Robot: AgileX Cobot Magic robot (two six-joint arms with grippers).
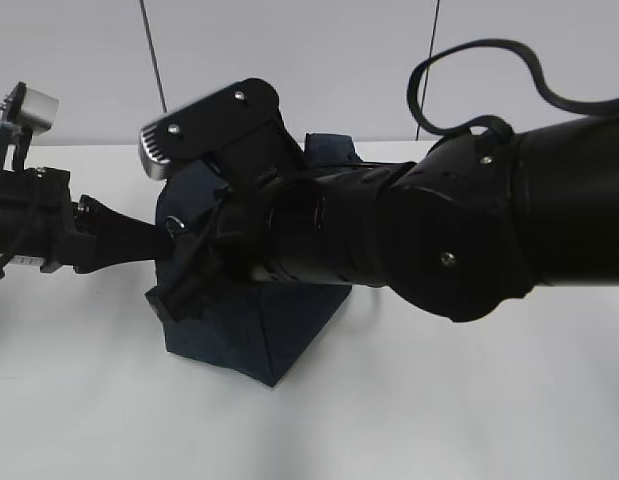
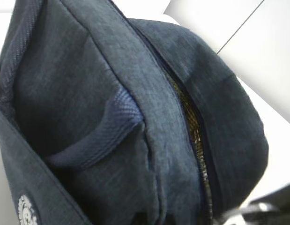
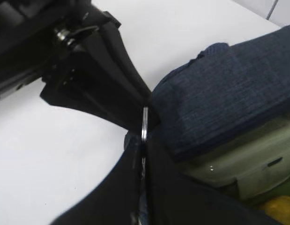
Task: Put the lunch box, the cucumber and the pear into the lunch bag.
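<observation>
The navy lunch bag [image 1: 264, 335] stands mid-table and fills the left wrist view [image 2: 88, 93], where its loop handle [image 2: 102, 136] and a partly open zipper with silver lining [image 2: 189, 117] show. My right gripper [image 3: 144, 138] is shut on the metal ring pull [image 3: 144, 122] at the bag's left end [image 1: 184, 285]. My left gripper [image 1: 157, 238] pinches the bag's fabric next to it [image 3: 135, 101]. Inside the open bag lie the sage-green lid of the lunch box [image 3: 243, 164] and a bit of the yellow pear [image 3: 281, 208]. I cannot make out the cucumber.
The white table [image 1: 439, 420] surrounds the bag, with a white wall behind it. The bulky right arm [image 1: 439, 240] crosses over the bag and hides its top in the exterior view.
</observation>
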